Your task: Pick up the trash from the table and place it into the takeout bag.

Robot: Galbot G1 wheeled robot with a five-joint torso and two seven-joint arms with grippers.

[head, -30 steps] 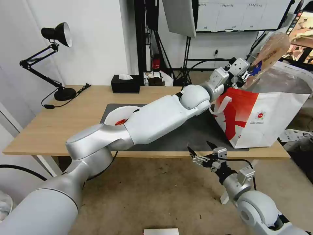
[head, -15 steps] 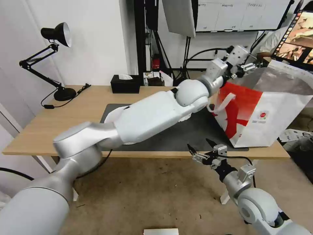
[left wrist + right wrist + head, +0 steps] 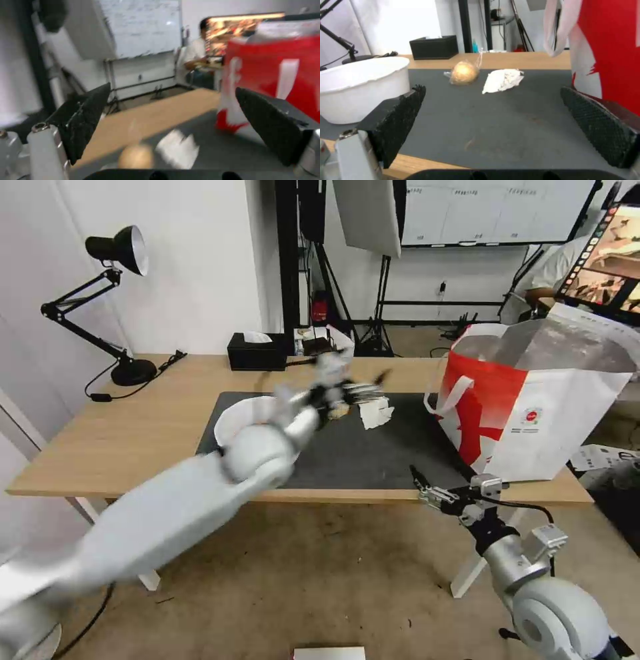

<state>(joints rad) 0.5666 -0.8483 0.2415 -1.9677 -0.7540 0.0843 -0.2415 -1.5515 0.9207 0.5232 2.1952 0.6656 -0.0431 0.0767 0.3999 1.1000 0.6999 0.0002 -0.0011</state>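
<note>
The red-and-white takeout bag [image 3: 533, 407] stands open on the right end of the table [image 3: 147, 420]. On the dark mat [image 3: 373, 453] lie a white bowl [image 3: 243, 421] with red scraps, a wrapped beige ball [image 3: 339, 410] and a crumpled white tissue [image 3: 375, 412]. My left gripper [image 3: 372, 385] hovers open and empty well above the ball and tissue, its arm blurred by motion. From its wrist I see the ball [image 3: 136, 156], the tissue [image 3: 176, 150] and the bag [image 3: 276, 75] past the gripper [image 3: 173, 88]. My right gripper [image 3: 433, 492] hangs open just in front of the table's front edge, facing the ball [image 3: 464, 73], tissue [image 3: 502, 80] and bowl [image 3: 360, 85].
A black tissue box [image 3: 257, 352] and a black desk lamp [image 3: 117, 253] stand at the back of the table. Stands, cables and screens fill the room behind. The bag's white handle [image 3: 450, 397] droops towards the mat.
My left arm has swung from above the bag's mouth back to the middle of the mat. What it held over the bag a second ago is gone from its fingers. The right gripper drifted slightly right.
</note>
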